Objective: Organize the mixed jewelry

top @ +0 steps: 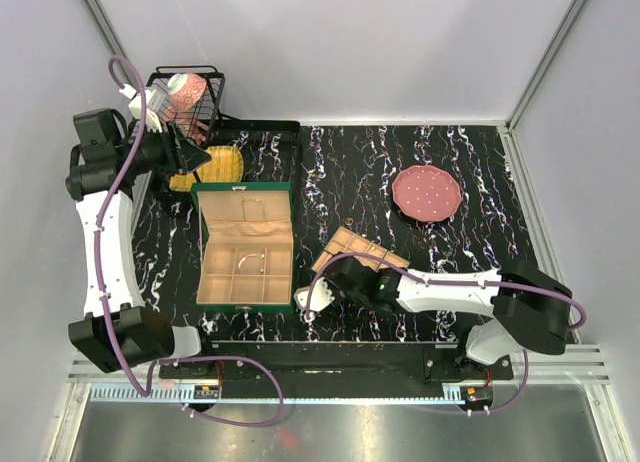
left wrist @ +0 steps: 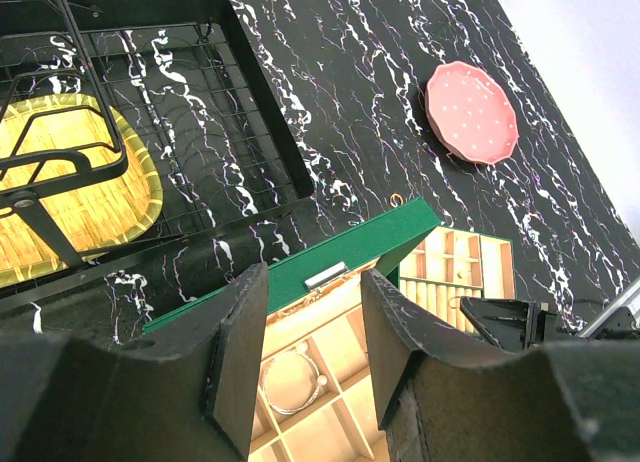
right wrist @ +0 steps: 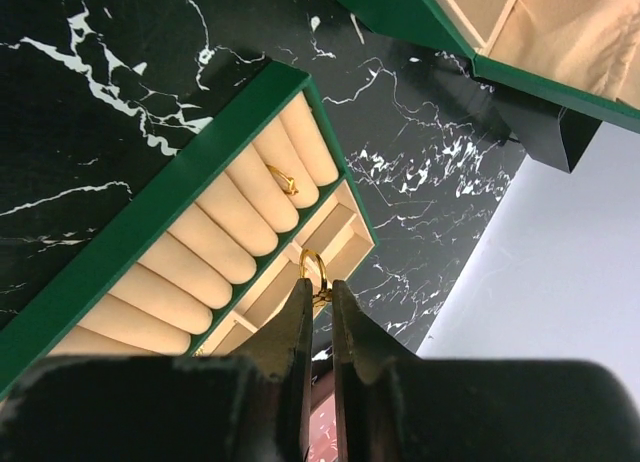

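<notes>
My right gripper (right wrist: 320, 290) is shut on a small gold ring (right wrist: 313, 267), held over the small compartments of a green insert tray with beige ring rolls (right wrist: 190, 267). Another gold ring (right wrist: 284, 180) sits between two rolls. In the top view this gripper (top: 352, 269) is at the tray's (top: 352, 242) near edge. My left gripper (left wrist: 315, 282) is open and empty, high above the open green box (top: 245, 247), near the back left (top: 190, 152). A silver bangle (left wrist: 290, 377) lies in a box compartment. A tiny gold piece (left wrist: 397, 198) lies on the table behind the tray.
A pink white-dotted plate (top: 427, 192) sits at the back right. A yellow bamboo dish (top: 215, 167) and a black wire basket (top: 185, 97) holding a cup stand at the back left. A black wire tray (left wrist: 230, 122) lies beside them.
</notes>
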`<state>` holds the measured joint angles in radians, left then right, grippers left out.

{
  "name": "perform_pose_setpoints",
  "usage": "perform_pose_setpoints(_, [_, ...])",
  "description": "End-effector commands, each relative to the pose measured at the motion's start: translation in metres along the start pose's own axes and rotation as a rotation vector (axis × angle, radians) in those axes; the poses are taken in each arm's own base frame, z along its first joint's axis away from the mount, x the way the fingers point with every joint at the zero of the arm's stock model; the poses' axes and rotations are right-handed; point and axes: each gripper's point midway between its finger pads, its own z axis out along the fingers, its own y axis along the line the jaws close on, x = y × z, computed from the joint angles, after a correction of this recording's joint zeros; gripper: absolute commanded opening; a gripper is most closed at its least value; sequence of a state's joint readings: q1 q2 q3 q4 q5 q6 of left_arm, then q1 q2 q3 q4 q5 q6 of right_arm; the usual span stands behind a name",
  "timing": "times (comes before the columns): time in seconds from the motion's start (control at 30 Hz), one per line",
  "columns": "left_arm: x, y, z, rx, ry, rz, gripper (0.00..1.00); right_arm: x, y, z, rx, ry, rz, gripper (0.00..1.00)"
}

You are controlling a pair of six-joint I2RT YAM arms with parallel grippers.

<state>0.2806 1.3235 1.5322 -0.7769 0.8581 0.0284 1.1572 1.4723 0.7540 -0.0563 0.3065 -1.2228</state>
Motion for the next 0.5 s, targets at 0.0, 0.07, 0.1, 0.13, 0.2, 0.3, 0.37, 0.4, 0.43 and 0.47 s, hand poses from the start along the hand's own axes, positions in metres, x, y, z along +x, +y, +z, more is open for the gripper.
perform_pose_setpoints(0.0, [-0.014, -0.009, -0.007, 0.029, -0.035, 0.050, 0.45, -0.005, -0.001, 0.003, -0.007, -0.002, -0.067, 0.00])
perform_pose_setpoints(0.07, [-0.013, -0.008, -0.007, 0.031, -0.034, 0.048, 0.45, -0.006, 0.003, 0.004, -0.026, -0.004, -0.076, 0.00])
perform_pose_setpoints(0.1, [-0.013, -0.008, -0.008, 0.031, -0.034, 0.049, 0.45, -0.006, 0.004, 0.005, -0.032, -0.004, -0.080, 0.00])
perform_pose_setpoints(0.13, [-0.012, -0.007, -0.008, 0.028, -0.034, 0.046, 0.45, -0.006, 0.004, 0.006, -0.036, -0.002, -0.077, 0.00])
perform_pose_setpoints(0.2, [-0.012, -0.008, -0.007, 0.037, -0.033, 0.047, 0.45, -0.007, 0.004, 0.007, -0.040, -0.005, -0.080, 0.00])
perform_pose_setpoints(0.3, [-0.010, -0.008, -0.007, 0.041, -0.028, 0.041, 0.44, -0.008, 0.006, 0.007, -0.055, -0.007, -0.083, 0.00])
perform_pose_setpoints(0.37, [-0.009, -0.007, -0.006, 0.043, -0.027, 0.036, 0.44, -0.008, 0.009, 0.007, -0.074, -0.010, -0.086, 0.00])
perform_pose_setpoints(0.4, [-0.008, -0.007, -0.006, 0.044, -0.026, 0.035, 0.44, -0.008, 0.011, 0.008, -0.081, -0.012, -0.088, 0.00])
perform_pose_setpoints(0.43, [-0.009, -0.008, -0.007, 0.047, -0.028, 0.037, 0.44, -0.008, 0.012, 0.008, -0.083, -0.013, -0.088, 0.00])
perform_pose_setpoints(0.47, [-0.009, -0.008, -0.006, 0.049, -0.028, 0.034, 0.44, -0.008, 0.013, 0.008, -0.089, -0.012, -0.090, 0.00])
